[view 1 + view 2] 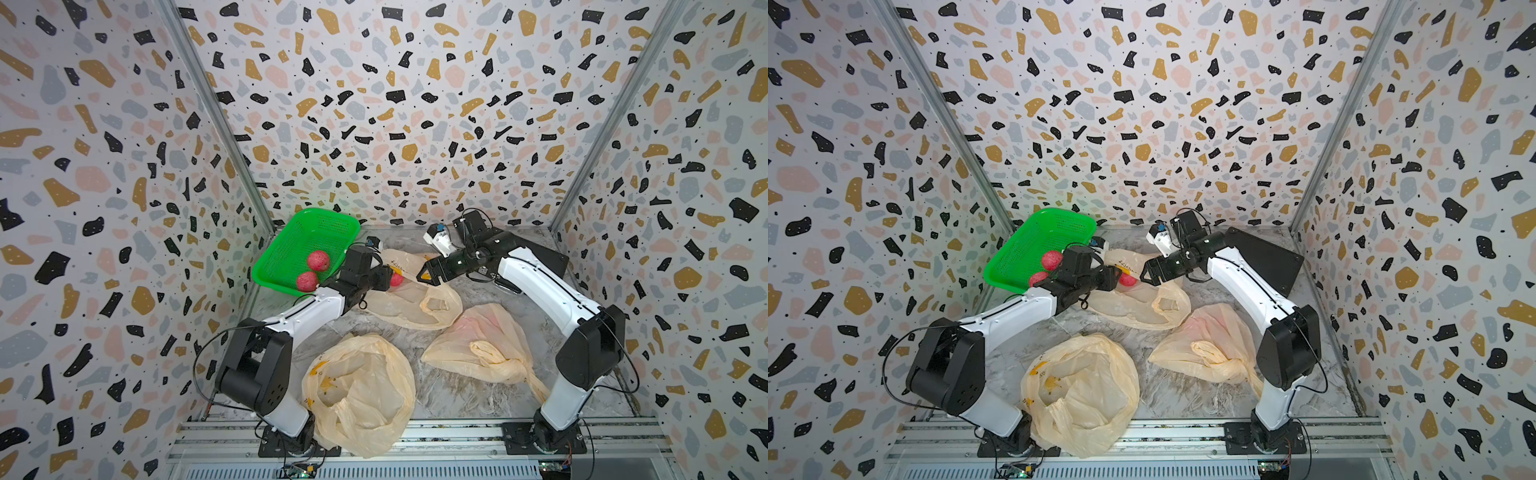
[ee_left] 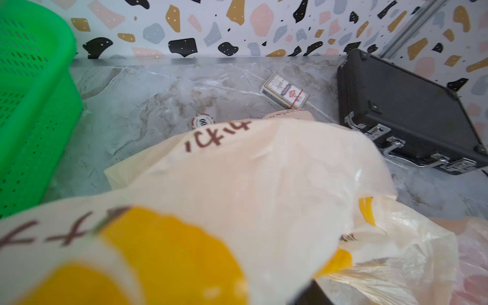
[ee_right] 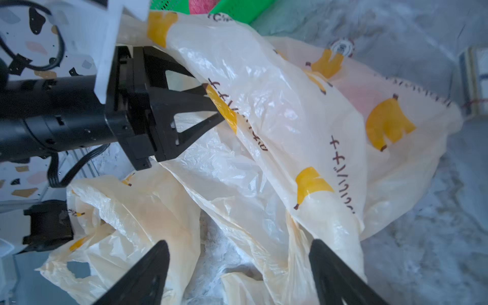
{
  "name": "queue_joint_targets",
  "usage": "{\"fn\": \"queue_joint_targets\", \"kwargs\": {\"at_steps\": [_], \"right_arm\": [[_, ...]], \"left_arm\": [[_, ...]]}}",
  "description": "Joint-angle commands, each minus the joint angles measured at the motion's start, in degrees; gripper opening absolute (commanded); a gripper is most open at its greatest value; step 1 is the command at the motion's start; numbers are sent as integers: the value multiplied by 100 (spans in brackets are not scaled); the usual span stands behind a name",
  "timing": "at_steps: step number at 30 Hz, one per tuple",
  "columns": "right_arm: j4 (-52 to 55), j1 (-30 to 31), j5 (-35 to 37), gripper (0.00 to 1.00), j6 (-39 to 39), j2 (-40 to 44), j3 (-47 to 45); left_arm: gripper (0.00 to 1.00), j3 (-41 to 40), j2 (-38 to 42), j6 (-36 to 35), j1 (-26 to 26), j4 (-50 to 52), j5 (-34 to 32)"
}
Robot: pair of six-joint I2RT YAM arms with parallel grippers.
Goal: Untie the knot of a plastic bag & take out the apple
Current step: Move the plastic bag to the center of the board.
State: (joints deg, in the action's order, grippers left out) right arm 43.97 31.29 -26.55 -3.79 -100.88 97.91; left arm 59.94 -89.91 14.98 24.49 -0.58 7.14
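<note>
While the front bag lies slack at lower centre and a knotted bag sits at lower right, the work is on the far bag at mid-frame in both top views. Its handles lie loose, so I judge the knot undone and only the apple left to take out.

The right gripper hangs over this bag, jaws spread wide with nothing held. The left gripper enters from the left of the right wrist view. Its jaws stand part-way apart, tips tucked under the film's edge, and nothing is plainly clamped between them.

The apple lies in the far bag, just right of the left gripper's tips in a top view. It sits between the two grippers and nearer the left one. In the right wrist view it shows pale pink under film, right of those tips and roughly on the line they point along. Being round, it offers no long axis to square up to. The move likely calls for the left jaws to go straight ahead, and film could get caught with the fruit.

Beyond, at upper left of the table, the basket holds two red fruits.
</note>
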Motion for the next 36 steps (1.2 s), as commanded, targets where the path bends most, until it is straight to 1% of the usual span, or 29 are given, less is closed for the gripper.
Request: {"fn": "queue_joint_targets", "kwargs": {"at_steps": [1,3,5,6,8,11,13,15,17,19,23,24,26,28,30,31,32,36], "right_arm": [[161,65,310,89,678,-265,26],[-211,121,491,92,1090,-312,-172],[-775,207,911,95,1474,-277,-475],[-1214,235,1243,96,1581,-254,-670],[-2045,237,1594,99,1746,-246,-1014],[-2696,280,1797,99,2071,-435,-1145],[-3026,393,2248,99,2316,-606,-1177],[-3432,418,2586,99,2336,-740,-1239],[-3687,422,2777,99,2408,-908,-1203],[-3711,430,2838,99,2527,-1134,-1004],[-3811,431,2811,99,2646,-1538,-662],[-3761,431,2752,97,2661,-1647,-514],[-3580,422,2591,88,2633,-1819,-240],[-3193,392,2369,66,2461,-1929,78],[-2923,361,2112,39,2214,-1874,184],[-2863,352,2025,29,2122,-1806,151],[-2730,352,1887,21,2014,-1744,169],[-1540,356,1519,0,1382,-1647,678]], "left_arm": [[50,105,130,-7,29,326,599],[50,97,107,13,29,406,708],[50,113,55,21,29,421,726],[50,122,36,-7,29,406,706],[50,139,18,-35,34,392,643],[50,158,17,-71,29,449,579],[50,142,26,-73,23,415,640],[50,142,42,-71,25,385,743],[50,103,69,-45,24,337,807],[50,73,87,-49,23,343,898],[50,-16,147,-75,26,228,1061],[50,-18,153,-92,28,225,1125],[50,-13,170,-116,21,243,1193],[49,-30,218,-182,23,271,1226],[49,-57,292,-278,21,336,1257],[50,-69,311,-319,25,352,1292],[49,-70,325,-350,26,394,1336],[49,-137,431,-417,29,541,1431]]}}
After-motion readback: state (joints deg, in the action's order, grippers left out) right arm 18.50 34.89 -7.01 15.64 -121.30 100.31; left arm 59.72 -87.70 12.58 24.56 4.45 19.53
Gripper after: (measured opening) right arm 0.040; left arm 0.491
